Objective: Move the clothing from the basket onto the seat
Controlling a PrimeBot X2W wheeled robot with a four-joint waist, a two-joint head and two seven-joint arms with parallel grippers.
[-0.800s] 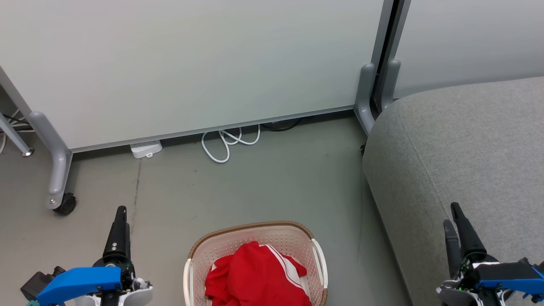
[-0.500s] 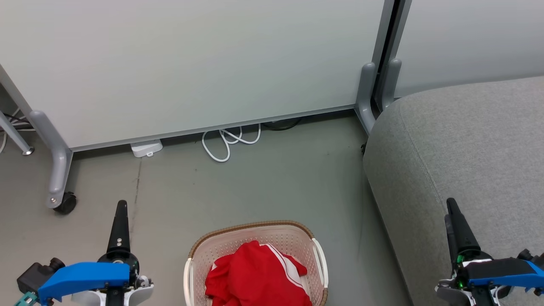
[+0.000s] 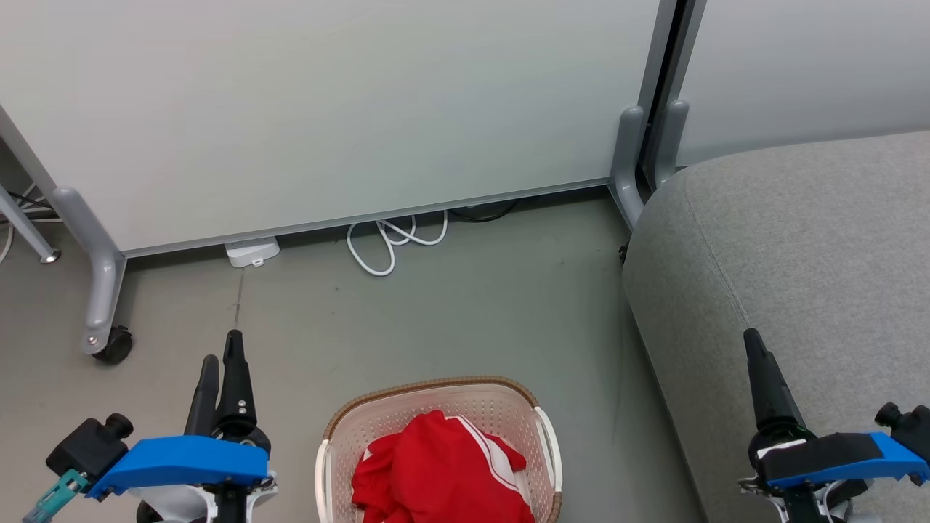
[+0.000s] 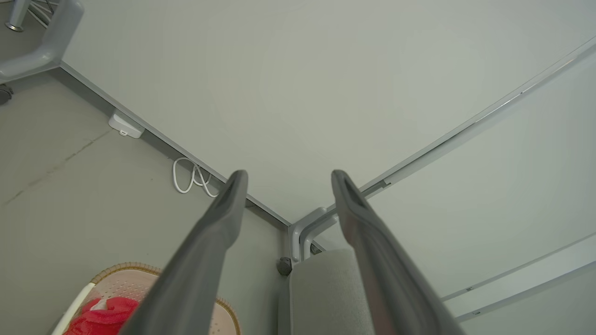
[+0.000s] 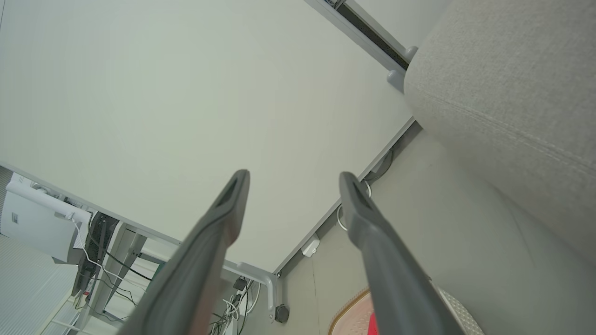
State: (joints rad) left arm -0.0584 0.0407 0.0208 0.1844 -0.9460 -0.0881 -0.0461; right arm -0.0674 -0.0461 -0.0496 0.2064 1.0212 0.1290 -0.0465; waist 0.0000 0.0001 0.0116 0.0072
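Wrist views reveal left claw (image 4: 288,173) and right claw (image 5: 294,173) parted, empty.

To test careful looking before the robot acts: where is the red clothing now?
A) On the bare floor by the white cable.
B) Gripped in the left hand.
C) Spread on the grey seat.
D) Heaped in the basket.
D: the head view shows the clothing piled inside the basket, which stands on the floor beside the seat.

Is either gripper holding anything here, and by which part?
Nothing is held. The left gripper and right gripper both have jaws open and empty; the clothing lies in the basket.
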